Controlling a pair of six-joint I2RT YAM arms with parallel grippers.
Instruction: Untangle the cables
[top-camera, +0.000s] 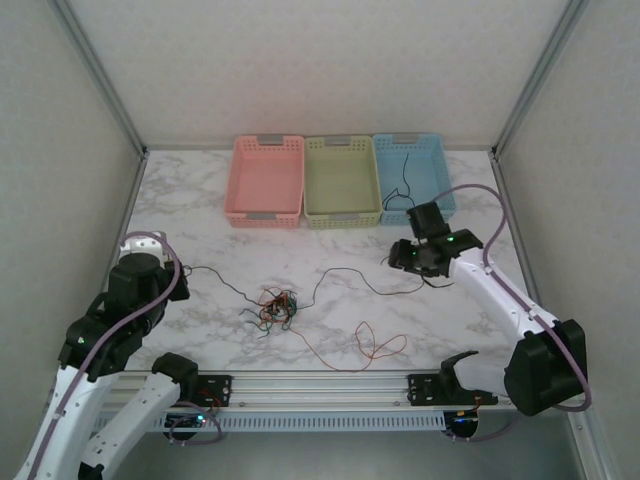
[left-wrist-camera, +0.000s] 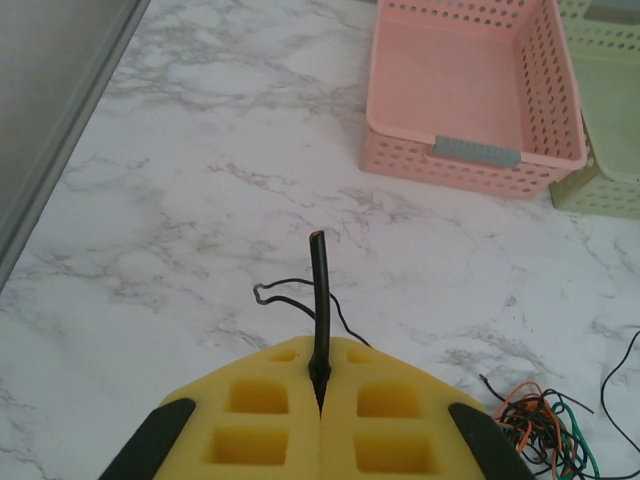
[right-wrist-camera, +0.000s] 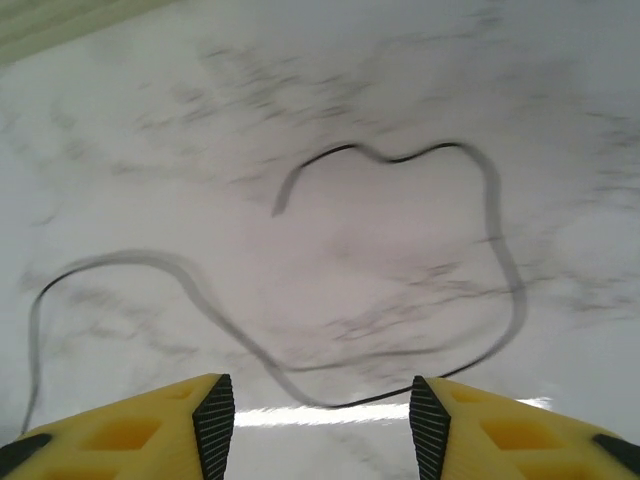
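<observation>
— Cables (top-camera: 277, 308) bunched in a small multicoloured knot on the marble worktop (top-camera: 200, 200), near the front edge, about midway between the two arms.
— And the left hand (left-wrist-camera: 320, 378)?
— Fingers pressed together, pinching a black cable (left-wrist-camera: 318, 290) whose end pokes up past the tips. From above, that line trails across to the knot.
— Right side?
— Right hand (right-wrist-camera: 322, 410) is spread, nothing between the fingers, hanging over a dark strand (right-wrist-camera: 495, 250) lying in loose loops on the marble.
— Anything else loose?
— Orange-red strand (top-camera: 378, 346) curling right of the knot, and one black wire (top-camera: 402, 192) lying in the blue basket (top-camera: 430, 170), next to the green basket (top-camera: 342, 180) and the pink basket (top-camera: 250, 180) at the back.
</observation>
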